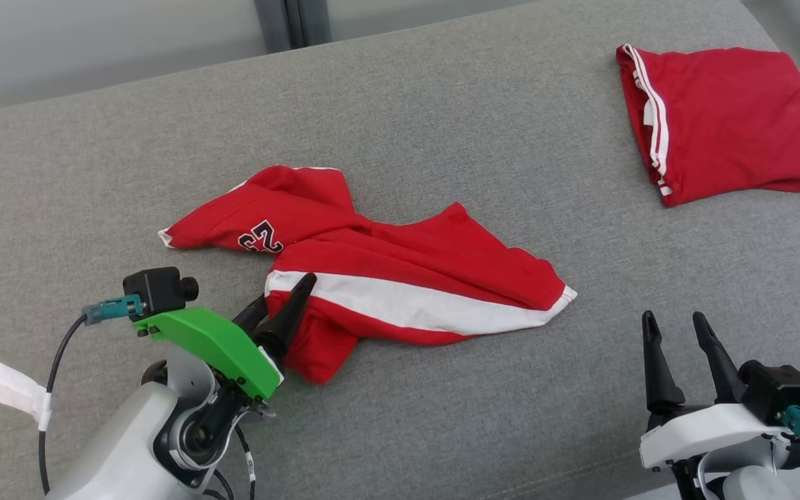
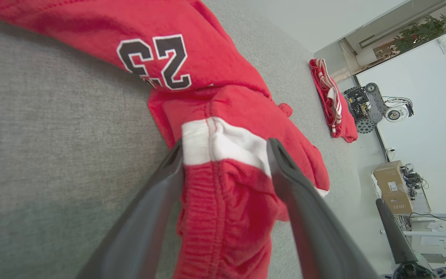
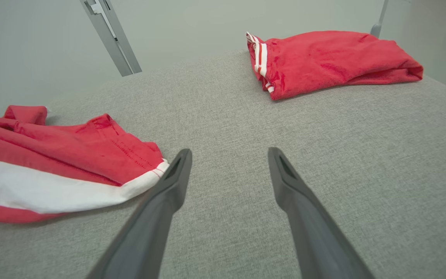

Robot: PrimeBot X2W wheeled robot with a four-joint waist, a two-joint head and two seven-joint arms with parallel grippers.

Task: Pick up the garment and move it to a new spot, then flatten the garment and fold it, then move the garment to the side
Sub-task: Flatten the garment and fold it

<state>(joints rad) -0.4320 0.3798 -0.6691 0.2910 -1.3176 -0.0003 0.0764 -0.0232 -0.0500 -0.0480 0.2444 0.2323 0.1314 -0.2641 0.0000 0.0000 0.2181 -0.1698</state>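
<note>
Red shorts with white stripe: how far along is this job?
Done: nothing; the crumpled red shorts with a white stripe lie bunched on the grey fabric surface. In hand: the open left hand straddles one end, not yet closed. Left: lifting, moving, flattening, folding, setting aside.

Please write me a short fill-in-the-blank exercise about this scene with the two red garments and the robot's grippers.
1. The crumpled garment carries the number ____ in dark digits.
2. The left gripper is ____, with a white-striped bunch of that garment between its jaws.
3. The folded garment lies on the robot's far ____ side.
4. The right gripper is open above the bare ____ surface.
Missing words: 23; open; right; gray.
</note>
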